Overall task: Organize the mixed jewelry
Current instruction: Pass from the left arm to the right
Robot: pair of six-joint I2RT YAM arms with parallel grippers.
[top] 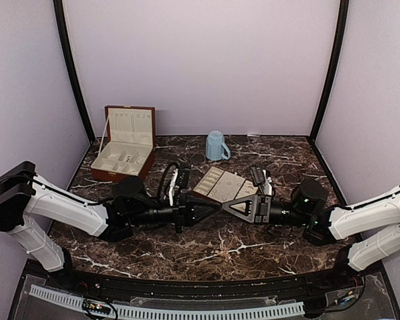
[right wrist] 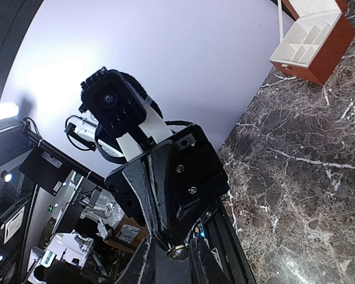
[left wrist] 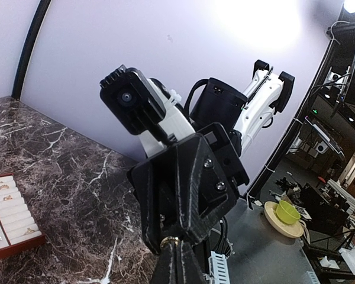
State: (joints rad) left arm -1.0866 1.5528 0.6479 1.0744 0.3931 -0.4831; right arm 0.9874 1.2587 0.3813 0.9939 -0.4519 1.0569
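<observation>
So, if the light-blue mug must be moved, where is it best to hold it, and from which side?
Probably the handle. It juts from the mug toward the right, away from the wooden box and apart from the tray, so come in from the right and close across the loop.

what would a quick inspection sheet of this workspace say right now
surface: dark marble table, nothing spilled
job's things: tiny glinting jewelry piece where the two hands' tips meet; rings slotted in the tray
clutter: light-blue mug and open wooden box at the back
grippers: left hand shut; right hand fingers slightly parted; which one holds the piece is unclear
cables: black cable looped at the left wrist
surroundings: lilac walls
</observation>
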